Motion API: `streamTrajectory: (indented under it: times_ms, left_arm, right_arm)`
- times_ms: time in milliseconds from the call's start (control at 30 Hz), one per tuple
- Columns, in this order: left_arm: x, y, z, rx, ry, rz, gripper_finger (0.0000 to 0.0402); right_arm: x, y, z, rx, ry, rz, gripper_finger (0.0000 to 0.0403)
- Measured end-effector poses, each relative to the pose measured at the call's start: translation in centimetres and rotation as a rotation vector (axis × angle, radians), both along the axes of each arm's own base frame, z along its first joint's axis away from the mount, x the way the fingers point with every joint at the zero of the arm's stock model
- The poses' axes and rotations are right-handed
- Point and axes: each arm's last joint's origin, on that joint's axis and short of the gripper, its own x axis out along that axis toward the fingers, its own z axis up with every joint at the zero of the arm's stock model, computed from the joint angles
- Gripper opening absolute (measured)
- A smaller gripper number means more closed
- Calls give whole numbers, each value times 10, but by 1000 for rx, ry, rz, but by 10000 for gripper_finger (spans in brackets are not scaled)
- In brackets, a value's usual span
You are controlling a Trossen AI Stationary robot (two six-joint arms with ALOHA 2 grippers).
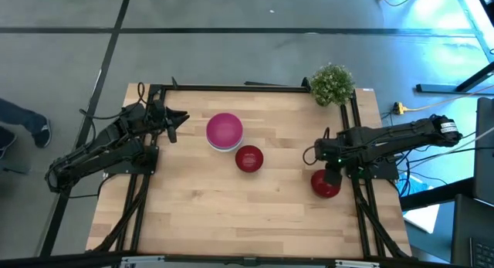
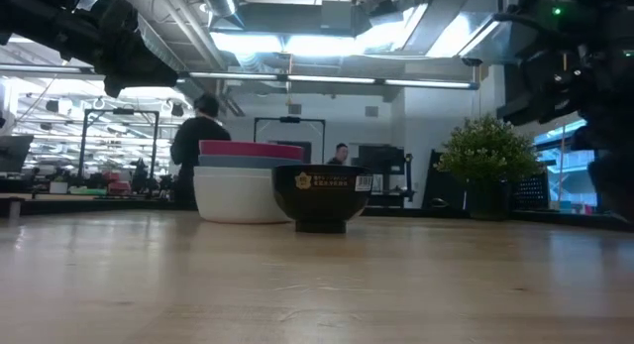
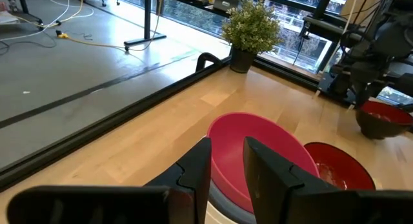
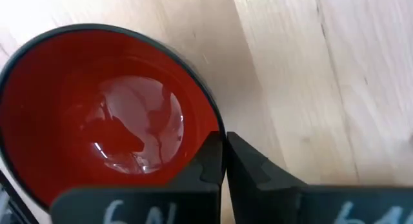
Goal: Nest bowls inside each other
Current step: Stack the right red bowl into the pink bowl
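Observation:
A magenta pink bowl (image 1: pixel 225 130) sits nested on a blue and a white bowl at the table's far middle; the stack also shows in the low view (image 2: pixel 248 180). A dark red bowl (image 1: pixel 248 158) stands on its foot just right of and nearer than the stack. My right gripper (image 1: pixel 332 174) is shut on a second dark red bowl (image 1: pixel 325 184) near the table's right edge. My left gripper (image 1: pixel 179 119) is open and empty, left of the stack, its fingers pointing toward the stack (image 3: pixel 258 153). My right gripper pinches the dark red bowl's rim (image 4: pixel 218 128), one finger (image 4: pixel 208 161) inside the bowl and one outside. The fingers come from above, pointing down. The bowl sits upright, mouth up; I cannot tell whether its foot is on the table.
A small green potted plant (image 1: pixel 333 84) stands at the table's far right corner. A dark metal frame (image 1: pixel 231 87) runs along the table's far edge and down both sides. Bare wood lies across the table's near half. People show in the room beyond the table (image 2: pixel 203 146).

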Motion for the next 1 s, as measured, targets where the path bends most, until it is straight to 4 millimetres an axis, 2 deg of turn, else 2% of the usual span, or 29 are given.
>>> streamTrajectory:
  times_ms: [167,333,600,767,1000]
  left_arm:
    - [0,0,0,0,0,0,85]
    - [0,0,0,-1,-1,-3,85]
    - [0,0,0,-1,-1,-7,85]
    - [0,0,0,-2,-1,-8,85]
    - [1,-1,0,-8,-6,-41,85]
  right_arm:
    - [8,0,4,19,-64,-18,8]
    - [23,1,21,10,-112,-18,8]
    - [63,-2,55,-60,-197,41,8]
    - [92,-15,69,-121,-254,82,7]
    - [130,-43,88,-192,-397,111,7]
